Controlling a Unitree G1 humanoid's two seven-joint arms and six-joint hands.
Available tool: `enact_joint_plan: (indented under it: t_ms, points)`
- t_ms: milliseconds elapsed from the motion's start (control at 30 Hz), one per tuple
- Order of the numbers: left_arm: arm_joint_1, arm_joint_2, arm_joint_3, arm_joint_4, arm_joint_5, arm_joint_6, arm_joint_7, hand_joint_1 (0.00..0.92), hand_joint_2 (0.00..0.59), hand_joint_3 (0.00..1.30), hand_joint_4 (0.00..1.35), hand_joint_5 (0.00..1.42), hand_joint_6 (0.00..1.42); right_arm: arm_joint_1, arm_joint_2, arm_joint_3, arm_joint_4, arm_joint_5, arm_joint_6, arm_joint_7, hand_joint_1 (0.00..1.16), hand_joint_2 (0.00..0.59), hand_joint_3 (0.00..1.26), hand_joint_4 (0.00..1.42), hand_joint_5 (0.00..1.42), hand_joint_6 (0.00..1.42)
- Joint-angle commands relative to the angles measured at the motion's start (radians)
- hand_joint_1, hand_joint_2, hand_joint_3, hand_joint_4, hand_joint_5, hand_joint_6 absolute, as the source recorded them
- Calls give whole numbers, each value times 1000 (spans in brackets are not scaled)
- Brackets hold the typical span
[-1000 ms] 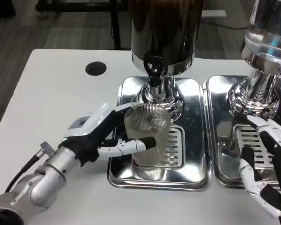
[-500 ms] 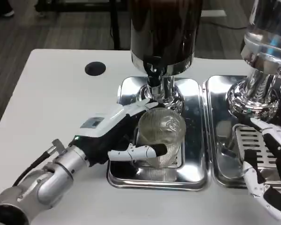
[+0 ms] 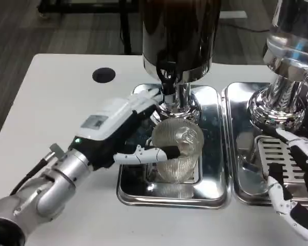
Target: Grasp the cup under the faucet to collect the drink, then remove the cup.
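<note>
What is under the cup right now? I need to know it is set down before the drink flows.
Under the ribbed clear cup lies the slotted grate of the left steel drip tray. The left hand is letting go of the cup; actual contact with the grate is hidden.

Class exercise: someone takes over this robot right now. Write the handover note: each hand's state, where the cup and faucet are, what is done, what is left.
Left hand: letting go of the ribbed clear cup at its left side.
Right hand: holds nothing, fingers apart, over the right drip tray.
Cup: upright over the left drip tray, below the dark dispenser's faucet.
Done: cup grasped and placed under the faucet.
Left: collect the drink (whether any is in the cup cannot be told), then take the cup away.
</note>
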Motion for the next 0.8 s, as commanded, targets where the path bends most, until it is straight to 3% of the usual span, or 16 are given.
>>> enact_joint_plan:
  t_ms: [33,433,700,800]
  points:
    - [14,23,1,-22,13,17,21,2,74,127,0,34,65,-4,2,1,2,9,-11,-4,509,551,263,234,235,354]
    - [92,56,36,-99,-40,-3,-7,0,70,124,0,26,44,-6,7,5,7,13,-12,-6,505,544,271,234,235,358]
    - [159,106,122,-209,-170,-75,-97,0,70,117,0,26,43,0,15,9,8,15,-12,-8,504,543,272,234,235,358]
    - [166,123,160,-251,-250,-107,-176,3,84,124,42,85,123,0,15,8,7,15,-13,-8,504,543,272,234,235,358]
